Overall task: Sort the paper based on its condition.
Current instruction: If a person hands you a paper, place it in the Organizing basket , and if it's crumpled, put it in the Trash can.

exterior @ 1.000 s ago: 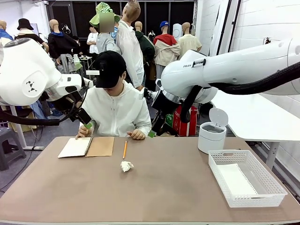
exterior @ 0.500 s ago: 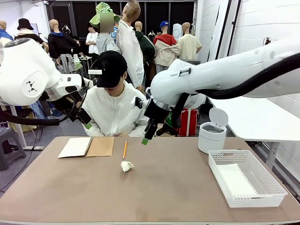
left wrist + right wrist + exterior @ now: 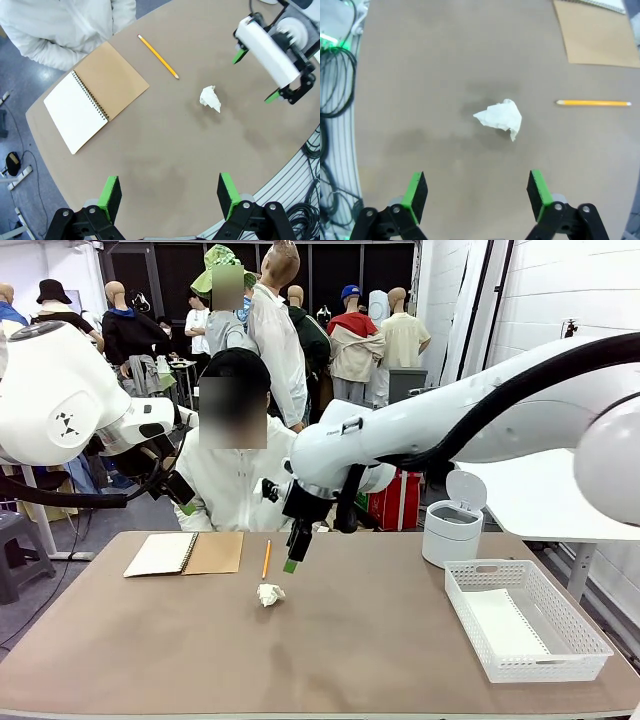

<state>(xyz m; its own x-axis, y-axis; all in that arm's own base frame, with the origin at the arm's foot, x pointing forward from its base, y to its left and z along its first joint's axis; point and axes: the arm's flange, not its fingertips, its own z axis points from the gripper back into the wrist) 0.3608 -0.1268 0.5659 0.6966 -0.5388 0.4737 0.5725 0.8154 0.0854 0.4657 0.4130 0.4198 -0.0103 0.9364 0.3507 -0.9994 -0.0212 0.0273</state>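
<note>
Now the right gripper (image 3: 291, 562) has swung across from beside the person to hang low over the middle of the table (image 3: 380, 640), just above and beside the crumpled paper ball (image 3: 269, 594). Its green pads (image 3: 537, 192) are wide apart and hold nothing. In the right wrist view the paper ball (image 3: 499, 118) lies on the bare brown top ahead of the open fingers, not touching them.

The left gripper (image 3: 170, 196) stays up high at the left side, as before. Its fingers are wide open too, and empty. From up there you can see the paper ball (image 3: 210, 98) with the other gripper (image 3: 255, 74) close by it.

An orange pencil (image 3: 266, 559) lies near the ball, toward the person. Next to the pencil is an open spiral notebook (image 3: 185, 553) with a brown cover and a white page.

A white mesh basket (image 3: 525, 620) sits on the right side of the table, well apart from the ball. A flat white sheet (image 3: 505, 625) lies inside it. A small white bin (image 3: 451, 523) with its lid up stands behind the basket.

The person (image 3: 245, 475) sits at the far side of the table.
</note>
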